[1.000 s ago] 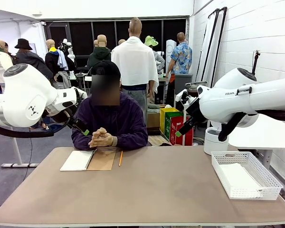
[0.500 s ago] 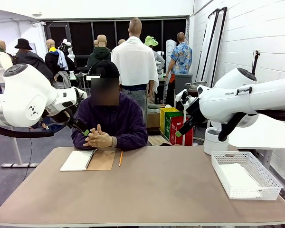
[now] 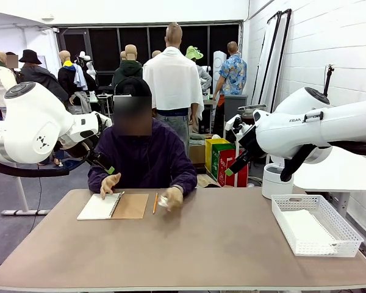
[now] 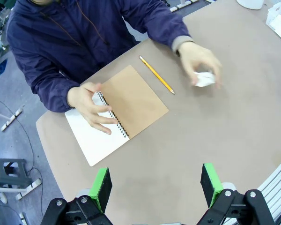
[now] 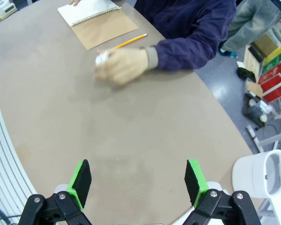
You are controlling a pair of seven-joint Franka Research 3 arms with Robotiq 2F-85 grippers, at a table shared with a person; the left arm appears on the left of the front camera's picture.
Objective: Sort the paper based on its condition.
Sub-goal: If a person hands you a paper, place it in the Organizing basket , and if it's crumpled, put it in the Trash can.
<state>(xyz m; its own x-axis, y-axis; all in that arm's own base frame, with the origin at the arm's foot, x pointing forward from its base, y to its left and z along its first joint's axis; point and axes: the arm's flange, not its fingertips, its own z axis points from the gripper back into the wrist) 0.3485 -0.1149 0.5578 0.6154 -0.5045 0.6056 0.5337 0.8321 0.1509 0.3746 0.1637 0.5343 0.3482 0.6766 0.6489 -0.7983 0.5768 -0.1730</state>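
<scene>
The person's hand holds a small crumpled white paper wad [image 3: 164, 201] [image 4: 204, 78] [image 5: 101, 57] just above the table, blurred by motion. Their other hand rests on the open spiral notebook [image 3: 100, 206] [image 4: 91, 140] [image 5: 86, 10]. Flat white paper [image 3: 306, 227] lies in the white basket [image 3: 296, 199] at the right. My left gripper [image 3: 108, 167] [image 4: 154, 185] hangs open high above the table's near-left part, with nothing in it. My right gripper [image 3: 230, 170] [image 5: 136, 180] is open too, raised over the table's middle, well short of the wad.
An orange pencil [image 3: 154, 203] [image 4: 157, 75] [image 5: 128, 42] lies beside the notebook's brown cover [image 4: 133, 101]. A white bin [image 3: 273, 180] stands on the table at the right. Bare brown tabletop [image 3: 201, 244] stretches between the notebook and the basket.
The person's clasped hands have parted: one went to the notebook page, the other moved out over the table with the white wad. Neither arm has moved.
</scene>
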